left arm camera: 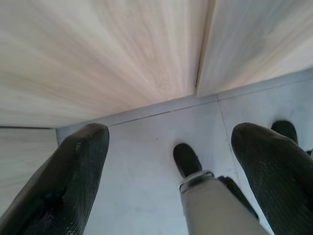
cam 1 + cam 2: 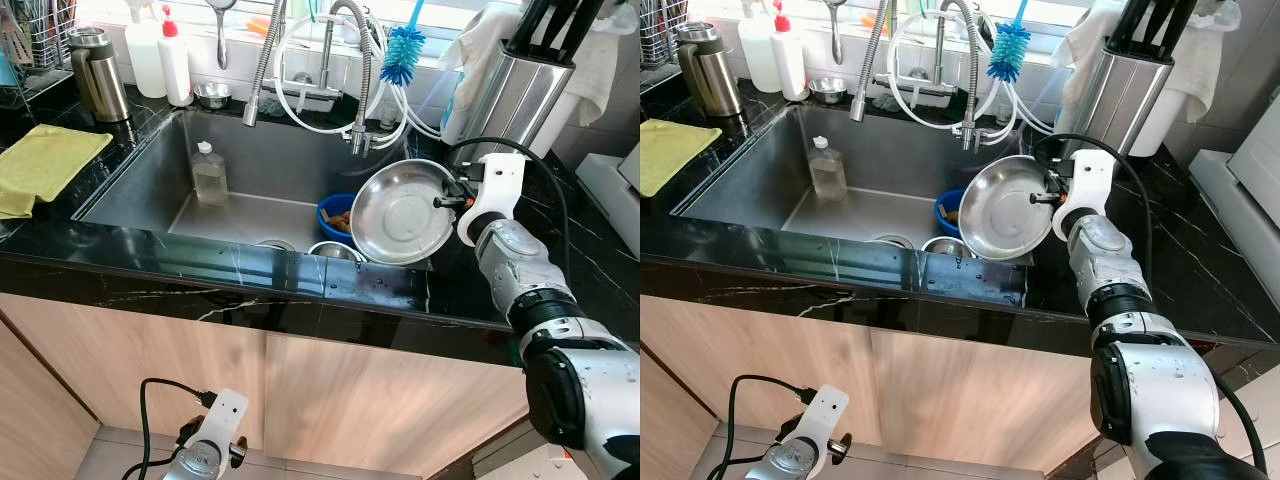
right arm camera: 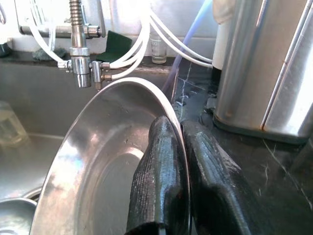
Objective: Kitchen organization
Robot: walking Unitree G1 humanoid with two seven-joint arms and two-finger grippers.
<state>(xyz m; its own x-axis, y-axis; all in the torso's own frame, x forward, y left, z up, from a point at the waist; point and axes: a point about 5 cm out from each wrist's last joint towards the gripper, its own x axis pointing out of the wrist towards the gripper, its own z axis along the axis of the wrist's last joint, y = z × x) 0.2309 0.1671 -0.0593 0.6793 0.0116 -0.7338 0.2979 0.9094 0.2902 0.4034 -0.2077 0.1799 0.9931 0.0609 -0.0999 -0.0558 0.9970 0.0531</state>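
A round steel plate [image 2: 400, 213] stands tilted on its edge over the right side of the sink [image 2: 150, 160], its hollow face toward me. My right gripper [image 2: 447, 190] is shut on the plate's right rim; in the right wrist view one finger [image 3: 159, 176] lies inside the plate [image 3: 102, 166] and the other outside. Below the plate, a blue bowl [image 2: 333, 215] and a steel bowl [image 2: 333, 252] sit in the sink. My left gripper [image 1: 168, 166] hangs low by the wooden cabinet doors [image 1: 122, 54], open and holding nothing.
A clear bottle [image 2: 209, 174] stands in the sink's left half. A coiled faucet [image 2: 345, 70] and hoses hang behind. A steel knife block [image 2: 520, 85] stands right of the plate, a yellow cloth [image 2: 45, 160] and kettle [image 2: 98, 75] on the left counter.
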